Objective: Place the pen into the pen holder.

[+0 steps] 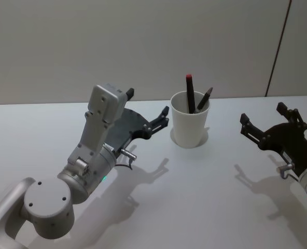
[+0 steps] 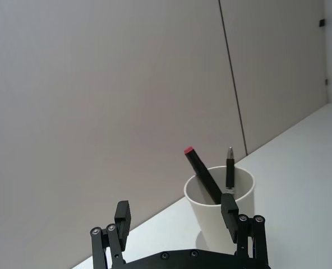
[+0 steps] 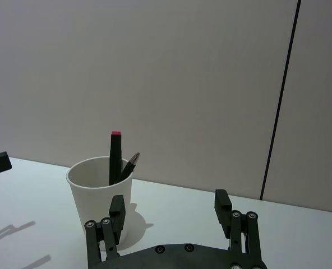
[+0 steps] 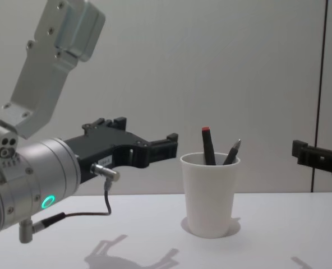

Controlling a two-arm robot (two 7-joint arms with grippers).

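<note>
Your left gripper [image 1: 147, 111] hangs with jaws spread wide and empty just beside the plain white tapered paper cup [image 1: 190, 124] on the white table [image 1: 195, 207]; swing it carelessly and you tip that light cup. The red-capped black pen [image 1: 190, 92] and a grey pen [image 1: 204, 98] stand inside, while your right gripper [image 1: 270, 122], also gaping and empty, waits well apart.

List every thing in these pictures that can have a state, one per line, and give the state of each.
pen holder: upright on the table, holding two pens.
red-tipped pen: inside the holder, leaning on the rim.
dark pen: inside the holder, tilted.
left gripper: open, empty, beside the holder.
right gripper: open, empty, off to the holder's other side.
</note>
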